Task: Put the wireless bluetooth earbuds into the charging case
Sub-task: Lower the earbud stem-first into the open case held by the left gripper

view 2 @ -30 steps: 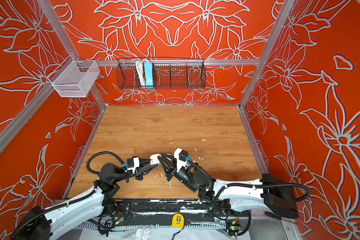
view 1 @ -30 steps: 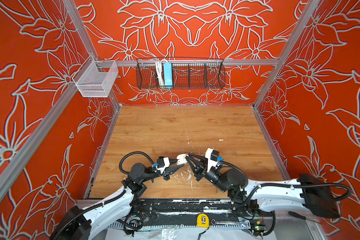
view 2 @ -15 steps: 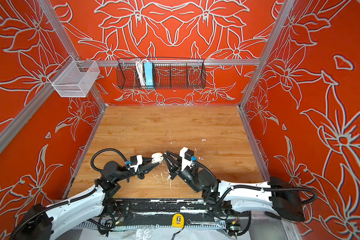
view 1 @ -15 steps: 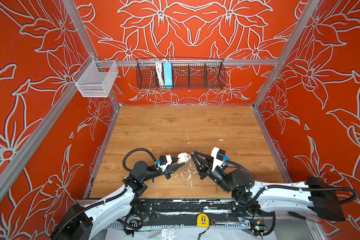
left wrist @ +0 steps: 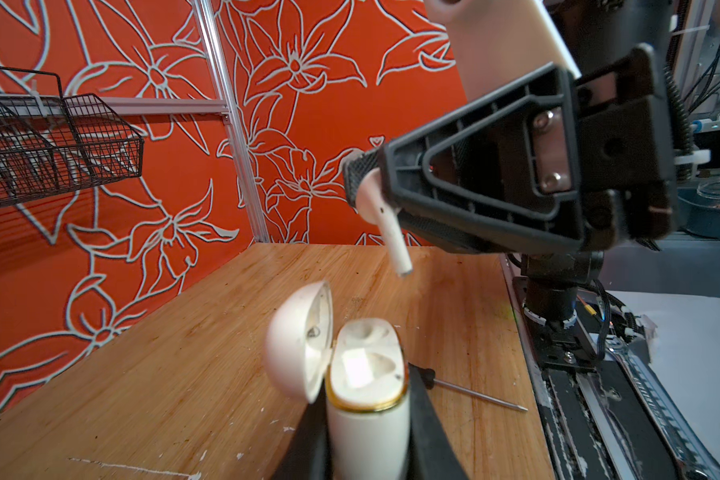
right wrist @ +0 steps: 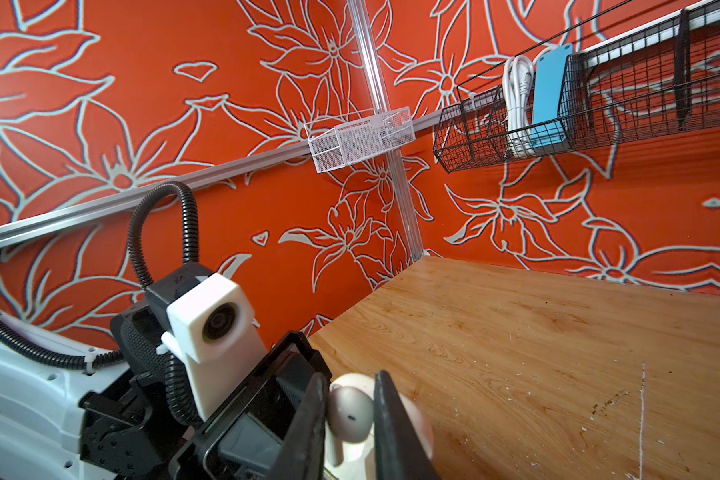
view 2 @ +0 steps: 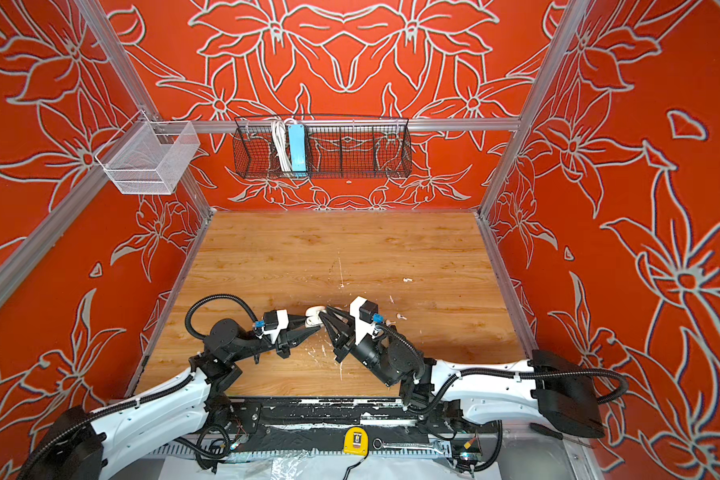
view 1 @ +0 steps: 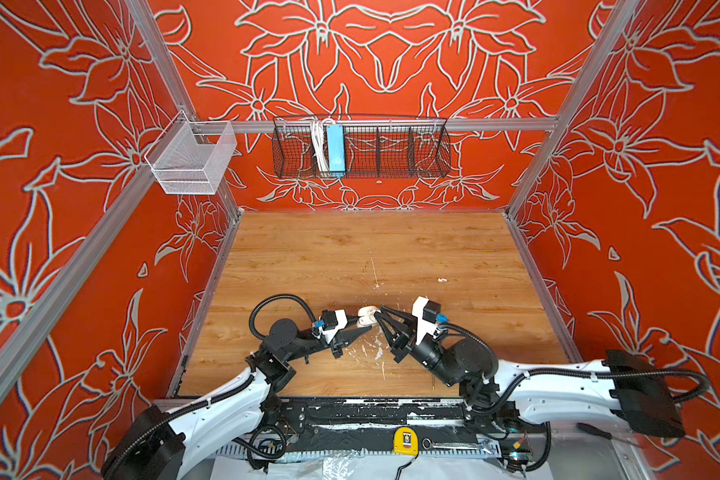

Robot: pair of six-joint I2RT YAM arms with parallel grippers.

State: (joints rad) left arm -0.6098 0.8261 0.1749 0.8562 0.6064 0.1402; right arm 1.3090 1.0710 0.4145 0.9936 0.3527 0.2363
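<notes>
Your left gripper (view 1: 365, 323) clamped the open charging case (left wrist: 366, 432), base cut off; your right gripper (view 1: 377, 312), at its 3 o'clock in a top view, pinched an earbud (left wrist: 382, 212) — head half-hidden, stem clear of the case.

No text, brand, number or sign could be read. The yellow tag (view 1: 405, 441) at the front rail (view 1: 350, 410) bore a dark mark too small to make out; the blue box (view 1: 335, 147), charging case (left wrist: 366, 424) and earbud (left wrist: 385, 216) showed no legible marking.

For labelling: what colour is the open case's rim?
The rim is gold, the case white; left wrist view.
</notes>
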